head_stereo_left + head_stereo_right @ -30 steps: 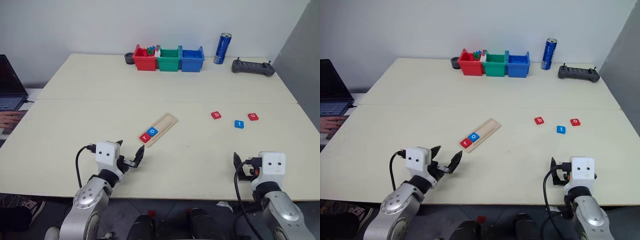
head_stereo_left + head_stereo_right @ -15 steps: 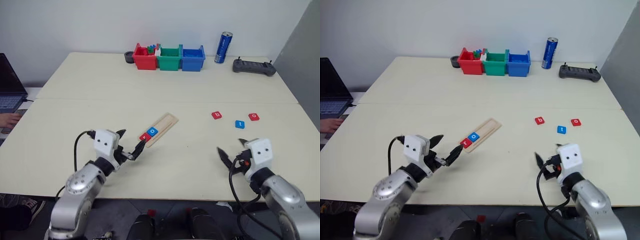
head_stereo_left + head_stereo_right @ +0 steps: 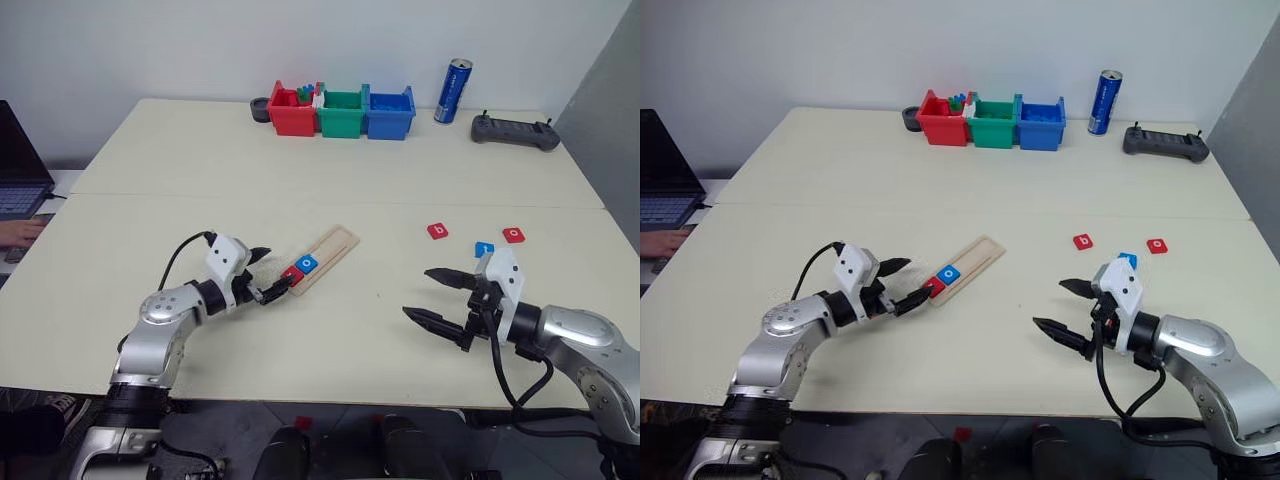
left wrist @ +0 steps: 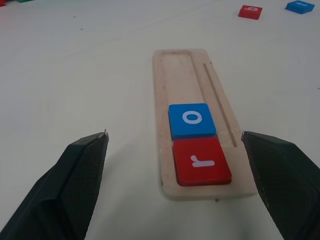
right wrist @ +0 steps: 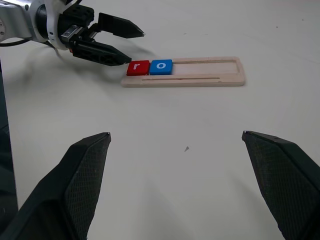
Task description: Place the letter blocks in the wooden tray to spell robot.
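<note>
The desk point(image 3: 330, 150) carries everything, and the wooden tray point(image 3: 322, 256) is laid on it near the middle, its long axis running diagonally from the near-left toward the far-right. Two letter blocks are seated at the tray's near end: a red r point(image 4: 202, 161) outermost and a blue o point(image 4: 192, 120) touching it, the rest of the groove being bare. Three blocks are left loose toward the desk's right edge, well apart from the tray: a red b point(image 3: 438, 231), a blue t point(image 3: 484, 248) and a red o point(image 3: 514, 235).

The right gripper point(image 3: 440, 296) is held above the desk just nearer the front edge than those three, with its fingers spread wide and nothing between them; it is judged the nearer arm for the b, which would be wanted next. The b is found beyond it, toward the far edge. The left gripper point(image 3: 270, 272) is likewise spread and empty, poised at the tray's near end and aligned with its length.
</note>
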